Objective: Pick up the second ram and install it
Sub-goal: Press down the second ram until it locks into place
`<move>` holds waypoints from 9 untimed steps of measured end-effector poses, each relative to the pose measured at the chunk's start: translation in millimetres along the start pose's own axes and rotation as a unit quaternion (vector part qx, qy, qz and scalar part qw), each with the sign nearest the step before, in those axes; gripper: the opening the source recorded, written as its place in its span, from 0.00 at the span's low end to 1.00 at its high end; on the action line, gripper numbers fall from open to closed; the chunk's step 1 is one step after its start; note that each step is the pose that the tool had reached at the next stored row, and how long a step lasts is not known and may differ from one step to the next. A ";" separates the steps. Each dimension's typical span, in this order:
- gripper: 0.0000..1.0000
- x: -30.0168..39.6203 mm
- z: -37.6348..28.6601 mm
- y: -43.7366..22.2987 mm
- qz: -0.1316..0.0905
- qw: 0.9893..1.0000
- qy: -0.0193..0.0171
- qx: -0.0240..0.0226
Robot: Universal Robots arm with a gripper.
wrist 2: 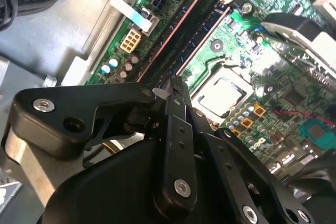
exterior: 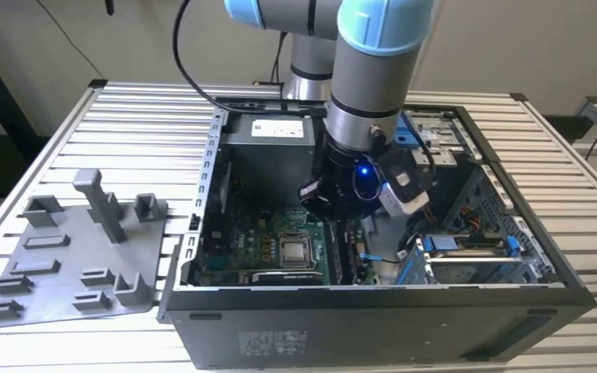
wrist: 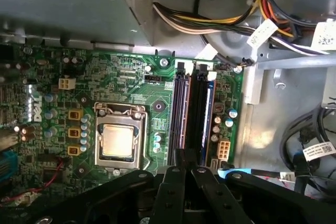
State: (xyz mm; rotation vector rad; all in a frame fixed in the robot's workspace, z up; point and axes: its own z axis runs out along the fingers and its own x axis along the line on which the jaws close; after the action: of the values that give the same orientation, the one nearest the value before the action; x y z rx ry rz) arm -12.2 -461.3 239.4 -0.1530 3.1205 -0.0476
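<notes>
**Hand at the memory slots**

The computer case (exterior: 382, 311) sits open on the slatted surface (exterior: 91, 132). Inside, the hand (wrist: 184, 161) hovers over the motherboard (wrist: 126, 77), fingers closed together. The second ram (wrist: 206, 116) stands seated in its slot, just beyond the fingertips.

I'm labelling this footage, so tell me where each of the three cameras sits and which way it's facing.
Exterior view: off the arm, above the slatted table, looking down at the open computer case; the arm's wrist reaches inside.
First wrist view: on the arm, facing down onto the motherboard; gripper shows.
Second wrist view: on the arm, slanted along the memory slots; gripper shows.
Both wrist views share the processor socket.
</notes>
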 end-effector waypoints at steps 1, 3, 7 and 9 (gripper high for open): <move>0.11 0.0 0.0 0.0 -0.009 1.000 0.000 0.000; 0.11 0.1 0.0 0.0 -0.026 1.000 -0.001 0.000; 0.11 0.4 0.0 0.0 -0.054 0.999 -0.002 -0.001; 0.11 0.6 0.0 0.0 -0.069 0.998 -0.002 -0.001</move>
State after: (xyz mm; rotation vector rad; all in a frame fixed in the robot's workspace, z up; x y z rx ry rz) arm -12.8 -461.3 239.4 -0.3687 3.1003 -0.0457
